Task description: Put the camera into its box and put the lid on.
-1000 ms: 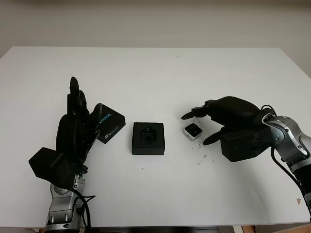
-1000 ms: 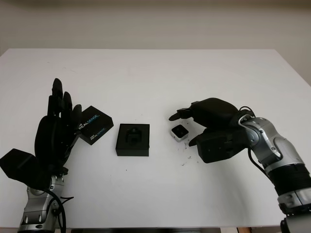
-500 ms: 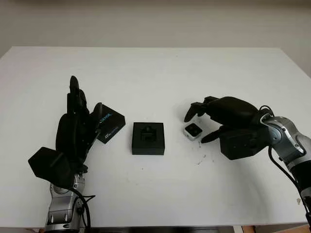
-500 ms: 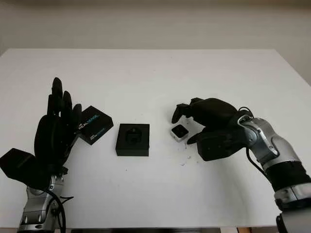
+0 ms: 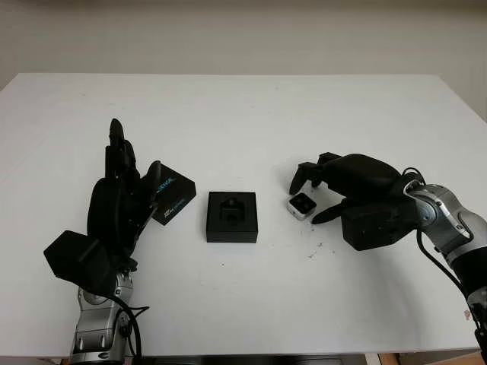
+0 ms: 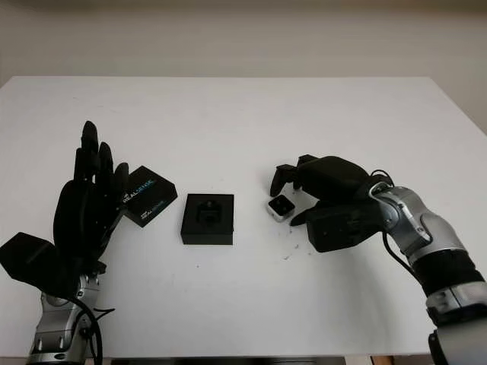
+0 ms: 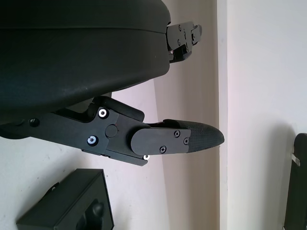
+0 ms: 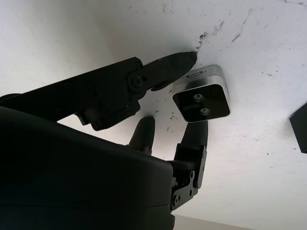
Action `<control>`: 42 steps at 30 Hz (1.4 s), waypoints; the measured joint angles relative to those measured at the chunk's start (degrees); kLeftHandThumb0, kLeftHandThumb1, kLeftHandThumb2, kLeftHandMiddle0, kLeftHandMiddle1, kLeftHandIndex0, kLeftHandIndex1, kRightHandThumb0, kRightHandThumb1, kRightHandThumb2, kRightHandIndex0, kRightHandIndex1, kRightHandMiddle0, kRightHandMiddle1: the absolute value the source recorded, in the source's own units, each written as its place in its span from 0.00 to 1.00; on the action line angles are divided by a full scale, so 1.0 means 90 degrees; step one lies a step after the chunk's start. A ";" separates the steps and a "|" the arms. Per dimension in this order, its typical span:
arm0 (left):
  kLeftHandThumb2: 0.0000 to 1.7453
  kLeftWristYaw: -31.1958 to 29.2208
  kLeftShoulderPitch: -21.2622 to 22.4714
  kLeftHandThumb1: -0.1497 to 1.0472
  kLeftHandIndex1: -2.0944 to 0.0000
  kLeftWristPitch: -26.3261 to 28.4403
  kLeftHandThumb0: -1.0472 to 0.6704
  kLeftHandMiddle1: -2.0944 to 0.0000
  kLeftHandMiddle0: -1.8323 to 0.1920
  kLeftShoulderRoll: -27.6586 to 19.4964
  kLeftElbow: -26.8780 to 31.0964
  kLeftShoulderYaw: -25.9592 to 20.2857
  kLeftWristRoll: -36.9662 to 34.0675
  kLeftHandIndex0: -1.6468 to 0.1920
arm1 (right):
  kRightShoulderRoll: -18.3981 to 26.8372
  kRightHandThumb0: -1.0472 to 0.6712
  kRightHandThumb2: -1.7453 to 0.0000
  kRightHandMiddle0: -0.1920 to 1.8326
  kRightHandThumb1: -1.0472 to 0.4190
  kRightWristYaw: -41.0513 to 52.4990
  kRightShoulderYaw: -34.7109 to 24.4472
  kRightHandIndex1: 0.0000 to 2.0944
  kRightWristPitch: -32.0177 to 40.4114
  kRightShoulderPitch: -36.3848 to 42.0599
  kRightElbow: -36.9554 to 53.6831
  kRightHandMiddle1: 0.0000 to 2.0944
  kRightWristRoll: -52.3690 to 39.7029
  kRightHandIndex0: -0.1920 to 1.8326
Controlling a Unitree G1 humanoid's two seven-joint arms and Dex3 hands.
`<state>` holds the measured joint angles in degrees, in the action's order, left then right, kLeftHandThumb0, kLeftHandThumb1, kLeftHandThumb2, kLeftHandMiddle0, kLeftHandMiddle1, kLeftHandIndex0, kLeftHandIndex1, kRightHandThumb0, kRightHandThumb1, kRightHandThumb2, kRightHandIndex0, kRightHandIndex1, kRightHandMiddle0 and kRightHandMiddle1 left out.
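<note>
Head views: small silver camera point(image 5: 303, 205) flat on white table point(image 5: 251, 114), dark face up, turned diagonally, no clear long axis, at three o'clock from open black box point(image 5: 232, 217). Lid point(image 5: 170, 197) at nine o'clock of box. Right hand point(image 5: 342, 192) arched over camera, fingers curled around, not gripping. Left hand point(image 5: 120, 199) open, upright beside lid.

Right wrist view: thumb tip point(image 8: 184, 59) at camera's edge, fingers point(image 8: 193, 143) just beyond.

Right hand point(image 5: 346, 186) low over the table at right, fingers curled downward with tips apart, holding nothing, right arm point(image 5: 449, 228) bent in from bottom right, left hand point(image 5: 122, 201) raised upright at left, open.
</note>
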<state>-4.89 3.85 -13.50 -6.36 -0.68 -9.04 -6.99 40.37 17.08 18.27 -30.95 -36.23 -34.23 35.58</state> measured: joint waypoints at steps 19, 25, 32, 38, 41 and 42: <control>0.20 0.0014 -0.0028 1.00 0.97 0.0046 0.27 0.97 0.96 0.0018 0.0063 0.0001 -0.0005 0.98 | -0.0078 0.41 0.97 0.17 0.08 0.0033 0.0046 0.66 0.0082 -0.0037 -0.0060 0.62 -0.0101 0.16; 0.19 0.0053 -0.0039 1.00 0.98 0.0099 0.26 0.98 0.97 0.0056 0.0177 0.0002 -0.0001 0.98 | -0.0088 0.41 0.97 0.18 0.08 -0.0148 0.0078 0.68 0.0078 -0.0041 -0.0109 0.65 -0.0034 0.17; 0.19 0.0014 -0.0043 1.00 0.98 0.0121 0.27 0.97 0.97 0.0068 0.0188 0.0000 -0.0062 0.99 | -0.0088 0.40 0.97 0.20 0.07 -0.0194 0.0107 0.71 0.0075 -0.0053 -0.0133 0.67 -0.0026 0.18; 0.19 0.0004 -0.0086 1.00 0.97 0.0121 0.26 0.97 0.97 0.0068 0.0188 0.0001 -0.0061 0.98 | -0.0122 0.41 0.97 0.25 0.07 -0.0431 0.0108 0.80 -0.0059 -0.0053 -0.0245 0.74 -0.0028 0.22; 0.19 0.0007 -0.0095 1.00 0.97 0.0124 0.27 0.97 0.97 0.0068 0.0188 0.0002 -0.0060 0.98 | -0.0123 0.41 0.97 0.28 0.07 -0.0609 0.0115 0.82 -0.0198 -0.0053 -0.0342 0.72 -0.0009 0.19; 0.19 0.0008 -0.0099 1.00 0.97 0.0132 0.27 0.97 0.97 0.0068 0.0189 0.0002 -0.0060 0.98 | -0.0123 0.41 0.97 0.28 0.07 -0.0675 0.0120 0.82 -0.0255 -0.0053 -0.0371 0.72 0.0011 0.19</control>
<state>-4.82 2.96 -12.31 -5.75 1.02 -9.02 -7.53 39.26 11.01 19.35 -33.25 -36.70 -37.57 35.67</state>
